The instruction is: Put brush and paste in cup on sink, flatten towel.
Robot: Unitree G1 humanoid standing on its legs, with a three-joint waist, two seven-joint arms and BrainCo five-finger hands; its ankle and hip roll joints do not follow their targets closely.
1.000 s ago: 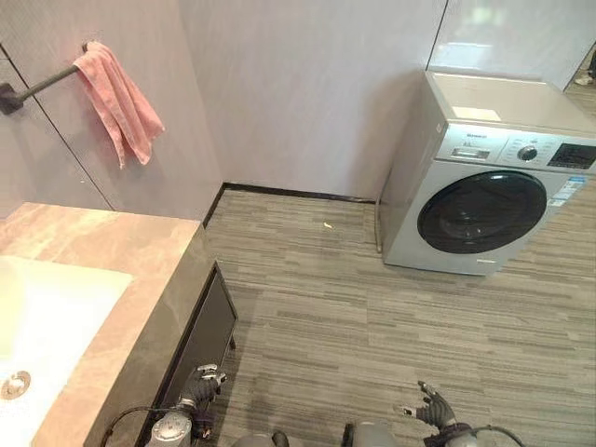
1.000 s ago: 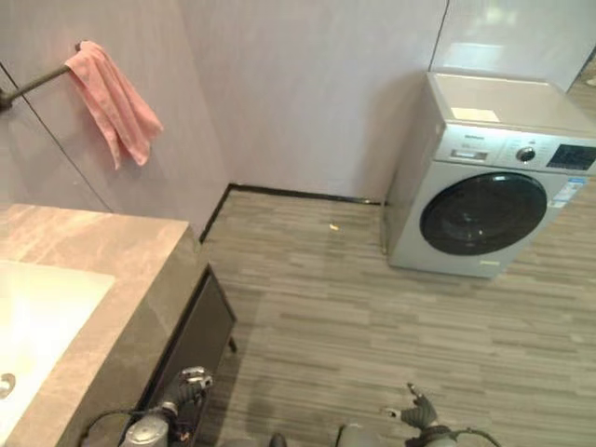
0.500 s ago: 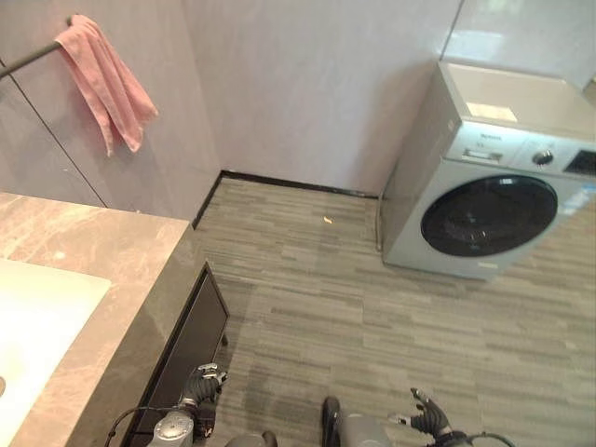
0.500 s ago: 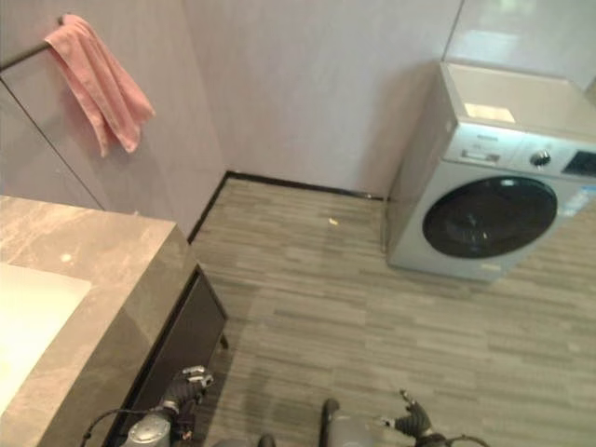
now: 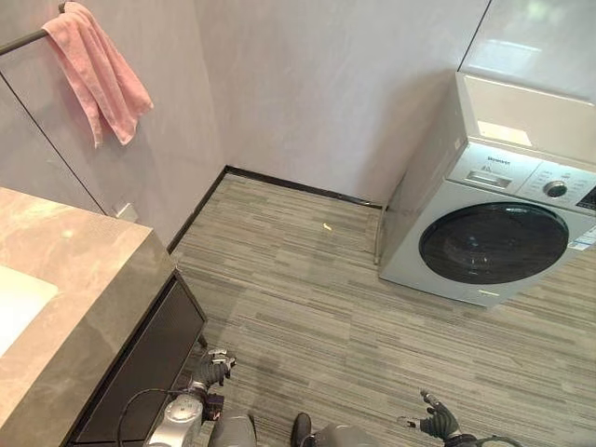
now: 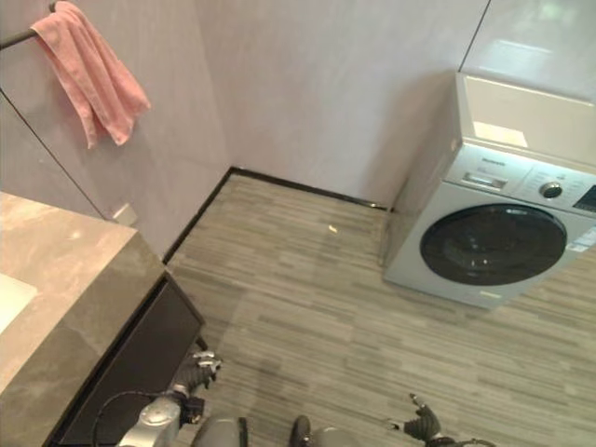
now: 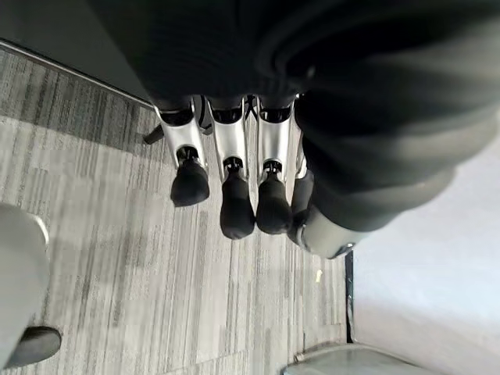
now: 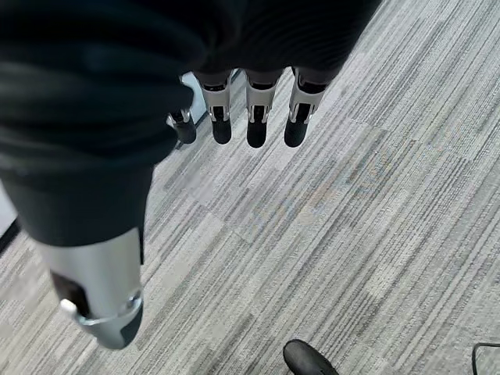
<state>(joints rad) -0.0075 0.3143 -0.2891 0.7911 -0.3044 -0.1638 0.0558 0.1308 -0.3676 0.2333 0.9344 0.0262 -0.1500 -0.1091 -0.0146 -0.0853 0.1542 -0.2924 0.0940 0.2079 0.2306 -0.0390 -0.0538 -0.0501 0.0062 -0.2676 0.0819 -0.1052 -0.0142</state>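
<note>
Both arms hang low over the floor [image 5: 307,279]. The left hand [image 5: 213,370] and right hand [image 5: 436,424] are empty, the left fingers curled closed, the right fingers spread open. The pink towel [image 5: 93,70] hangs bunched on its bar, far above the left hand, beyond the worktop [image 5: 74,279].

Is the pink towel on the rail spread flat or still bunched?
Bunched. The pink towel hangs gathered in folds at one end of the rail, drooping to a point, not spread along it.

pink towel [image 5: 96,73], grey striped floor [image 5: 307,307], silver washing machine [image 5: 494,205]
</note>
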